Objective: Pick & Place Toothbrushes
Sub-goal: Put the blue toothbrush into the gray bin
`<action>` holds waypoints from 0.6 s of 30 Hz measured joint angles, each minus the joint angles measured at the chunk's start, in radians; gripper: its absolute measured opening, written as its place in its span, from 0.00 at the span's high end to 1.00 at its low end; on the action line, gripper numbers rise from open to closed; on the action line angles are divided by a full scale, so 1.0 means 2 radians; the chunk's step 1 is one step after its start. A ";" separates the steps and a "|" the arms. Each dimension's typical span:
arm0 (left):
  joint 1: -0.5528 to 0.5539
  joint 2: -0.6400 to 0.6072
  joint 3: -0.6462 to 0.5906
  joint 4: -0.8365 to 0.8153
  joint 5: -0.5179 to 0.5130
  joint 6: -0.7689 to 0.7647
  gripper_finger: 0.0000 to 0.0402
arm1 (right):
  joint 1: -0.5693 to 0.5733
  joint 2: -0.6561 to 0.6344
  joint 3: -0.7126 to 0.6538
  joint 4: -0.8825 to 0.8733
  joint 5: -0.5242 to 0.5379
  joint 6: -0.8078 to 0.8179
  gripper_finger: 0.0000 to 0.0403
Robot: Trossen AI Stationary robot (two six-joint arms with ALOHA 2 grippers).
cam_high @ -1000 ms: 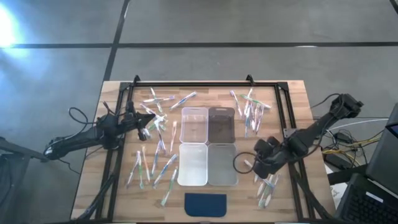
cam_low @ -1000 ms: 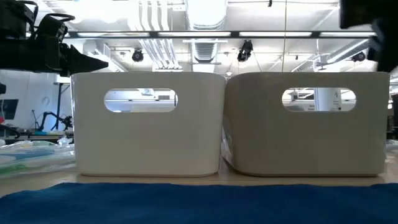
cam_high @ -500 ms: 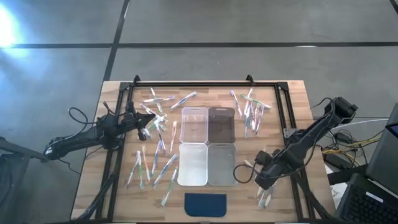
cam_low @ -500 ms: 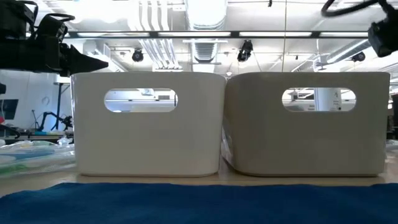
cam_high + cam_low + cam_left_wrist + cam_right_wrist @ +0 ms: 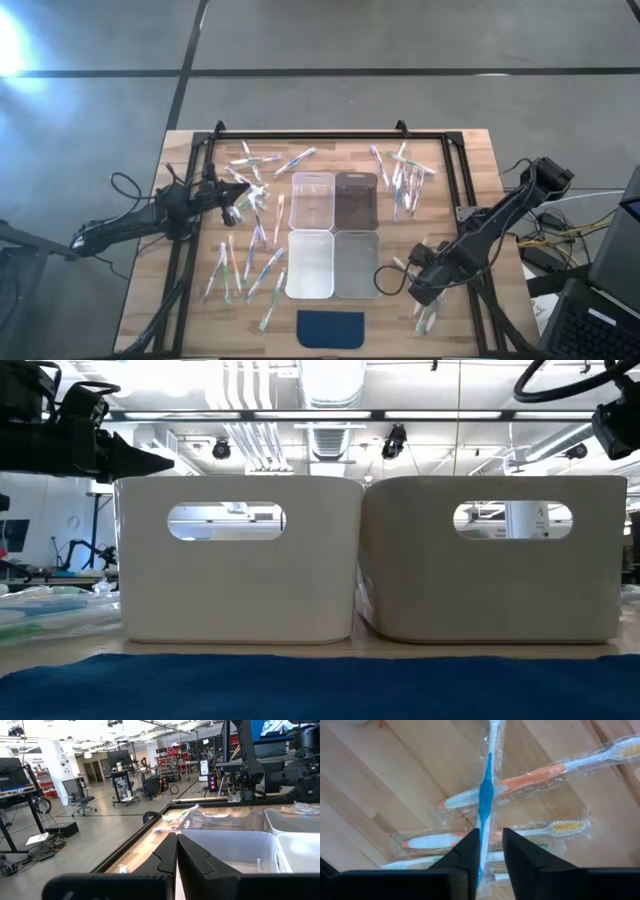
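Right gripper (image 5: 487, 851) has dropped from beside the clear plastic bins (image 5: 333, 232) to the wooden tabletop (image 5: 470, 160), jaws now slightly apart astride a wrapped blue-handled toothbrush (image 5: 485, 795) lying there, likely about to grasp; left gripper (image 5: 176, 851) waits, jaws together, far left.

Four bins (image 5: 333, 235) sit two by two at the middle of the surface (image 5: 190, 320). A flat pad (image 5: 331, 327) lies just before them at the front edge. Toothbrushes (image 5: 250, 262) lie scattered left of the bins; more lie right of the rear bins and at the front right. My left hand (image 5: 237, 203) is over the left scatter, beside the rear left bin. My right hand (image 5: 418, 287) is down over the front-right toothbrushes, right of the front right bin; a wrapped toothbrush (image 5: 485, 795) lies crosswise on others between its fingers (image 5: 467, 851).
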 joint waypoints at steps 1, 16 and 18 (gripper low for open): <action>0.000 0.000 0.000 0.000 0.000 0.000 0.96 | 0.000 0.001 0.000 0.004 0.000 -0.001 0.74; 0.000 0.000 0.000 0.000 0.000 0.000 0.96 | 0.000 0.014 -0.016 0.035 0.002 -0.005 0.54; 0.000 0.000 0.000 0.000 0.000 0.000 0.96 | 0.000 0.022 -0.016 0.038 0.001 -0.005 0.53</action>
